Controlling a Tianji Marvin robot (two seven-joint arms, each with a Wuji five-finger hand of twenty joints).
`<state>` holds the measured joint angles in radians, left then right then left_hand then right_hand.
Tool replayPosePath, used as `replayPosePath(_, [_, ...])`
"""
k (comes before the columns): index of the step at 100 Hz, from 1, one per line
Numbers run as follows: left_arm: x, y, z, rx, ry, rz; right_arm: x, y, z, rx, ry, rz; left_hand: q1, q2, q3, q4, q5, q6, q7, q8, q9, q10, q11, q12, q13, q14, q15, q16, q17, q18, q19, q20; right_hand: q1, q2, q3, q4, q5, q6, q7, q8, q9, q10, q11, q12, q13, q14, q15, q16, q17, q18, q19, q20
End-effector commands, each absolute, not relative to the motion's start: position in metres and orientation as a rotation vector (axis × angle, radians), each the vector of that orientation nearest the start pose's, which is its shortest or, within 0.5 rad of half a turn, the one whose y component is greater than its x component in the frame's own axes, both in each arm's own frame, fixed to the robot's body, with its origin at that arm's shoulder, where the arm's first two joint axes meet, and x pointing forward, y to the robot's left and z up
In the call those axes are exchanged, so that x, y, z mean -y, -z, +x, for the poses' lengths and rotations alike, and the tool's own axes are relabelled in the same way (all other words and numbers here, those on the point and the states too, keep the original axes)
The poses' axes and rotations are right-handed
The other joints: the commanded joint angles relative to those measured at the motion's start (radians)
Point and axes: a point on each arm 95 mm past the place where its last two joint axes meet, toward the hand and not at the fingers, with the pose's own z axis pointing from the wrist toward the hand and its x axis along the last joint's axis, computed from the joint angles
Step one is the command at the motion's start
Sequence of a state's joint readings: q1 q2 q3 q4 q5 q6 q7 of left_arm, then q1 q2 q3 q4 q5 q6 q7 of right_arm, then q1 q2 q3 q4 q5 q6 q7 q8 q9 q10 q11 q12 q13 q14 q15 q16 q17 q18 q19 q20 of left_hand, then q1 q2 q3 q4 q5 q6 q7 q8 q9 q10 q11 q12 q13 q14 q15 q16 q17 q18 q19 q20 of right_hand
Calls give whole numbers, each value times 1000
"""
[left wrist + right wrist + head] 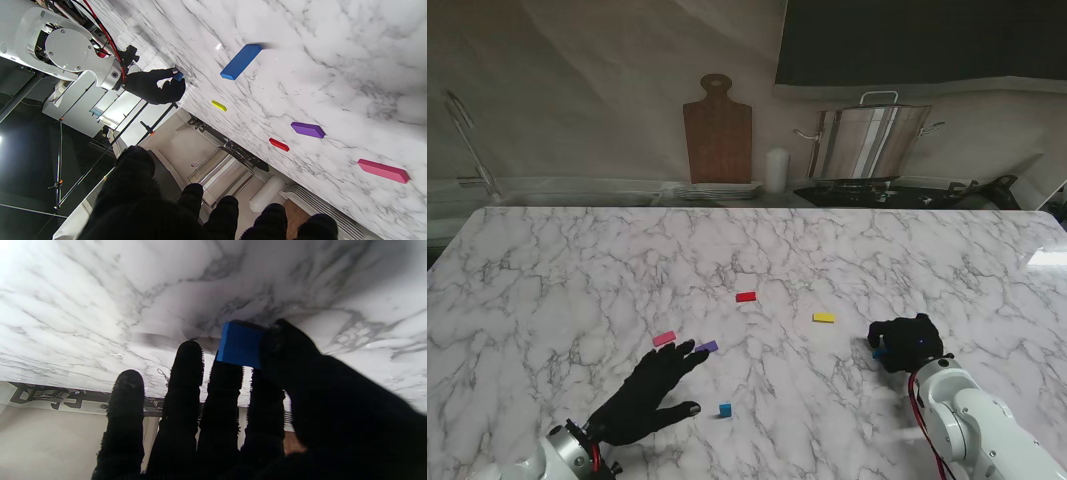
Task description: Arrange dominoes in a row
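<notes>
The right hand [909,343] is closed around a blue domino [240,345]. In the right wrist view the thumb presses one side of this piece and the fingers [186,373] support the other side, with its far end close to the marble counter [577,270]; I cannot tell whether it touches. I judge that such a pinch on the faces lets the hand set the piece down where it wants.

The left hand [649,392] is held well above the counter with its fingers spread wide, and it holds nothing. Its fingertips only look near the purple domino [707,346] and the pink domino [664,338] in the stand view, as they are higher up, perhaps ready to push or take one of them.

The other pieces are well apart: a red domino [746,296] farther from me, a yellow domino [824,317] to its right, both flat, and a second blue domino [725,409] nearer to me, standing on its end. No row exists yet, so the task seems at an early stage.
</notes>
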<state>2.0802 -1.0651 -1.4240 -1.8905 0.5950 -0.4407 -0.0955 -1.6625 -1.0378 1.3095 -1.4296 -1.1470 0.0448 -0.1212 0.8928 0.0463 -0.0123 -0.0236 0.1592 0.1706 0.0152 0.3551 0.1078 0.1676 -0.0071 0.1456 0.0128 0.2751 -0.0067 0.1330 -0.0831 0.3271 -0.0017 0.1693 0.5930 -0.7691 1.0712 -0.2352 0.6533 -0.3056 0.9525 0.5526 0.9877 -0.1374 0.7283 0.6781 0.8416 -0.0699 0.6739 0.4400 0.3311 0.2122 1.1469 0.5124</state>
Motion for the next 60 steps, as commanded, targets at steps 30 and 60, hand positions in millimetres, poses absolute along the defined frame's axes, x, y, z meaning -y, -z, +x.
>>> replayPosePath(30, [4, 344, 249, -1632, 2011, -1549, 96, 398, 369, -1521, -1095, 1218, 5, -13, -5, 17, -28, -21, -17, 4, -16, -26, -10, -13, -11, -25, -10, -21, 7, -9, -5, -10, -60, 20, -62, -18, 60, -78, 40, -49, -26, 18, 37, 14, -2, 27, 30, 15, -28, 40, 9, 18])
replayPosePath(60, [4, 344, 249, -1631, 2011, -1549, 96, 398, 371, -1520, -1100, 1209, 5, -13, -5, 17, -28, -21, -17, 4, -16, -25, -10, -14, -12, -25, -10, -21, 7, -9, -5, -10, -62, 42, -71, -15, 80, -97, 48, -55, -17, 15, 44, 10, 3, 24, 37, 16, -28, 43, 11, 22])
